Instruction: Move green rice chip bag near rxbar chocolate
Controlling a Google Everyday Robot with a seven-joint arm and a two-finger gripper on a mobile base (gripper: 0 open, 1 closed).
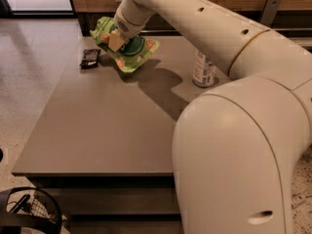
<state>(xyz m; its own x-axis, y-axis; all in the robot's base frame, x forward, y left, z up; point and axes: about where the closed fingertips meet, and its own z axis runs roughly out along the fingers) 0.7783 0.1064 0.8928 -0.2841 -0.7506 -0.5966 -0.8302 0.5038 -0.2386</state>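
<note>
The green rice chip bag [127, 49] is light green with a dark green centre panel. It is tilted at the far left part of the table, its lower corner close to the tabletop. My gripper [115, 39] is opening at the bag's upper middle, at the end of the long cream arm reaching in from the right. The rxbar chocolate [90, 58], a small flat black bar, lies on the table just left of the bag, a short gap away.
A clear water bottle [203, 69] stands on the grey table [107, 130] to the right, partly behind my arm. My arm's large body fills the right foreground. A black wire object [24, 211] sits on the floor at lower left.
</note>
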